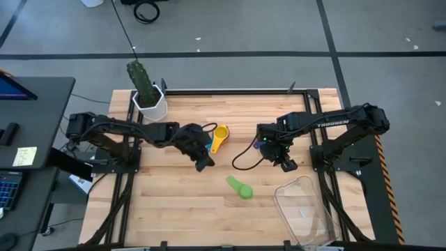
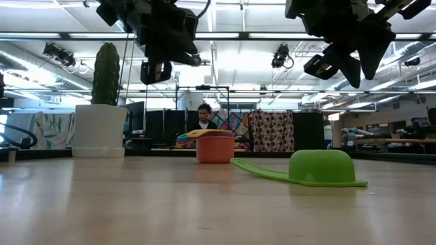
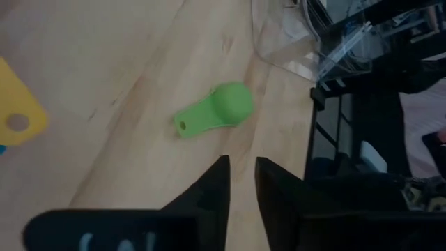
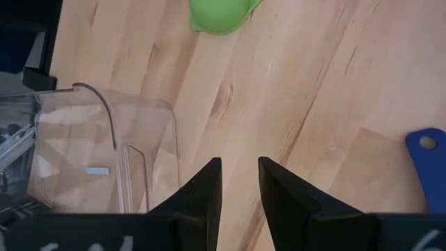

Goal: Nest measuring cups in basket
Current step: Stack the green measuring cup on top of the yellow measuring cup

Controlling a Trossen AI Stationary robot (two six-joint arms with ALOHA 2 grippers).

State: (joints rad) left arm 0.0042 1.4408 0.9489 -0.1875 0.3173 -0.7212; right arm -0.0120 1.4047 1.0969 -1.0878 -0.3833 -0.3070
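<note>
A stack of nested measuring cups (image 1: 219, 134), orange lowest with a yellow one on top (image 2: 214, 145), stands on its base at the table's far middle. A yellow handle (image 3: 19, 120) and a blue handle (image 4: 426, 166) stick out of it. A green cup (image 1: 241, 188) lies mouth down on the wood, alone (image 3: 217, 110) (image 2: 320, 168). The clear basket (image 1: 284, 203) stands at the near right (image 4: 104, 150). My left gripper (image 1: 203, 164) hovers open between the stack and the green cup (image 3: 241, 171). My right gripper (image 1: 287, 164) hovers open above the table by the basket's far end (image 4: 240, 171).
A white pot with a cactus (image 1: 149, 97) stands at the far left corner (image 2: 100, 129). A black cable (image 1: 244, 159) hangs looped near the right gripper. Bare wood lies along the near left part of the table (image 1: 167, 209). A person shows in the room beyond.
</note>
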